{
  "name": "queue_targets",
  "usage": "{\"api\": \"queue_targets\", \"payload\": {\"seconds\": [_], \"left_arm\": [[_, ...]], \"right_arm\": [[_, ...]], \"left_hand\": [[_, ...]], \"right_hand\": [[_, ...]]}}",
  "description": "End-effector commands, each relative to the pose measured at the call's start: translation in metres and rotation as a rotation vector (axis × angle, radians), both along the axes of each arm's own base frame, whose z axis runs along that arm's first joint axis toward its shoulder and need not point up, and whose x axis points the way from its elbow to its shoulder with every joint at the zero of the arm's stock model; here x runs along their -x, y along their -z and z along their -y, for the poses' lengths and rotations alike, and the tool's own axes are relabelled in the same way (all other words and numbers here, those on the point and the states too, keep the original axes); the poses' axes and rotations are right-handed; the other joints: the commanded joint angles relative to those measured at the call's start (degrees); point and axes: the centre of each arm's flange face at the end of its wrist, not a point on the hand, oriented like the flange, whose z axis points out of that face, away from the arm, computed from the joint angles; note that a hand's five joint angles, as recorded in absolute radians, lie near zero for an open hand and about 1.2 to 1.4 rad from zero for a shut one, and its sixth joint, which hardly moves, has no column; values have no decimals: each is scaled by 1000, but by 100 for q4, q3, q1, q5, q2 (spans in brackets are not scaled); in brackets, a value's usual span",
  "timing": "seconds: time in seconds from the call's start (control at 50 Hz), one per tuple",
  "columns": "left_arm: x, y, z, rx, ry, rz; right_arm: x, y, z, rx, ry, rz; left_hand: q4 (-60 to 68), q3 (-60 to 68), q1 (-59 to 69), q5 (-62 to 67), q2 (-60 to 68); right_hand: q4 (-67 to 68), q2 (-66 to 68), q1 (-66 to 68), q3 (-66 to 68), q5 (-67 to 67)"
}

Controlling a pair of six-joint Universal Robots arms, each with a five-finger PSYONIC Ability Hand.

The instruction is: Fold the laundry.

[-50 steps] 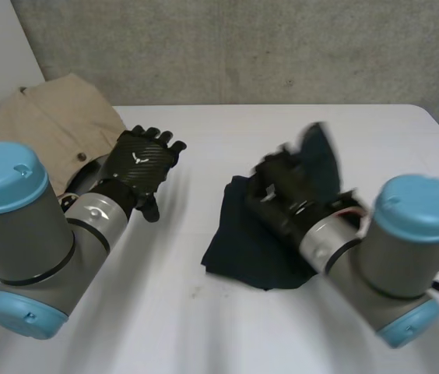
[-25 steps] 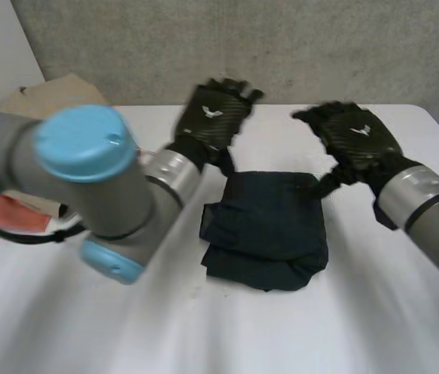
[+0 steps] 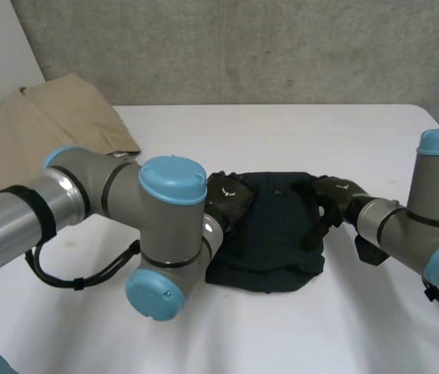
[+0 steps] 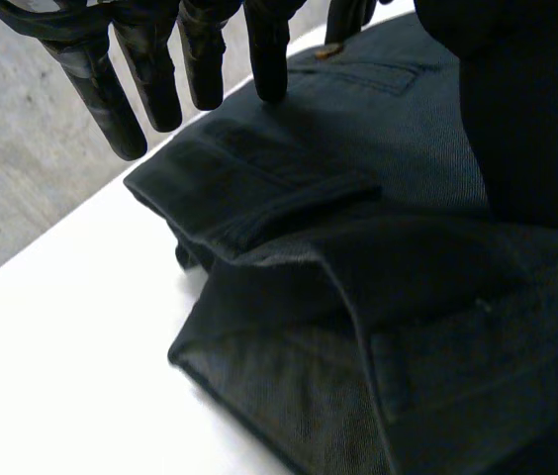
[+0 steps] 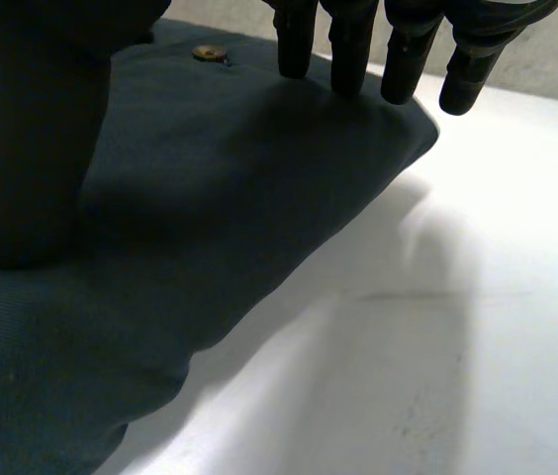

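Folded dark navy denim-like garment lies mid-table on the white table, roughly between the two arms, bundled into a thick rectangle with layered folds. Left hand sits at the garment's left edge, right hand at its right edge, both low against the cloth. Left wrist view: fingers straight and spread, not curled, tips at or just over a folded flap near the edge of the navy garment; thumb lies flat on top of the cloth; hand released, nothing pinched. Small brass-coloured round button just beside the fingertips. Stacked fold edges show under the palm, bare table beside them. Right wrist view: fingers straight, tips touching the upper surface of the garment near its rounded edge; thumb rests flat on the cloth; hand released, pressing, not grasping. Same button near those fingertips. Crumpled beige fabric garment lies at the table's far left corner, well apart from the navy one.
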Motion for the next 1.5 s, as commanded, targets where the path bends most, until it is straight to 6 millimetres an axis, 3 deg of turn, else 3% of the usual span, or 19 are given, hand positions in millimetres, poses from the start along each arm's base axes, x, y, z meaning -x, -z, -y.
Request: {"api": "queue_targets", "payload": {"seconds": [0.02,0.12,0.2,0.3,0.34,0.44,0.52,0.62,0.72,0.84,1.0,1.24,1.32,1.36,1.4,1.5], "left_arm": [[-4,15,-6,-36,0,47],[-5,16,-4,-32,-12,52],[-6,3,-1,-10,-23,28],[-6,-34,-4,45,-13,-32],[-5,-42,-7,58,-7,-45],[-15,-86,-17,122,7,-113],[-22,-108,-28,145,72,-161],[-36,-115,-37,121,145,-177],[-46,-101,-42,46,205,-178],[-48,-88,-49,-7,231,-168],[-49,-87,-49,-5,230,-171],[-51,-96,-51,9,233,-188],[-51,-98,-52,6,230,-201],[-51,-101,-52,5,229,-211],[-51,-101,-52,4,230,-214],[-50,-102,-53,5,233,-215]], "right_arm": [[-2,12,0,21,-5,-99],[-5,15,-4,82,-48,-219],[-10,14,-12,130,-92,-296],[-11,6,-14,162,-76,-285],[-10,-1,-14,184,-56,-256],[2,-51,-20,347,69,-104],[15,-66,-31,369,169,-22],[42,-46,-35,231,283,15],[49,-23,-53,68,276,15],[40,0,-59,-17,198,58],[21,22,-62,-97,170,122],[-2,31,-58,-58,111,136],[-9,34,-57,-57,96,137],[-11,36,-53,-53,95,139],[-11,34,-47,-34,106,146],[-12,21,-31,27,157,176]], "left_hand": [[230,262,293,252,264],[230,262,293,252,264],[230,262,293,252,264],[180,212,243,202,214],[146,178,209,168,181],[-72,-40,-8,-49,-37],[-173,-142,-110,-151,-139],[-190,-159,-127,-168,-156],[-174,-142,-111,-152,-139],[-140,-108,-77,-118,-106],[-123,-92,-60,-101,-89],[-89,-58,-26,-67,-55],[-56,-24,7,-34,-22],[-22,9,41,0,12],[-22,9,41,0,12],[-22,10,41,0,12]], "right_hand": [[-164,-190,-265,-166,-244],[-164,-190,-265,-166,-244],[-164,-190,-265,-166,-244],[-164,-190,-265,-166,-244],[-164,-190,-265,-166,-244],[-164,-190,-265,-166,-244],[-164,-190,-265,-166,-244],[-164,-190,-265,-166,-244],[-164,-190,-265,-166,-244],[-164,-190,-265,-166,-244],[-164,-190,-265,-166,-244],[-125,-150,-225,-126,-204],[1589,1564,1489,1588,1510],[3436,3410,3335,3434,3356],[6816,6790,6715,6814,6737],[6836,6810,6735,6834,6756]]}}
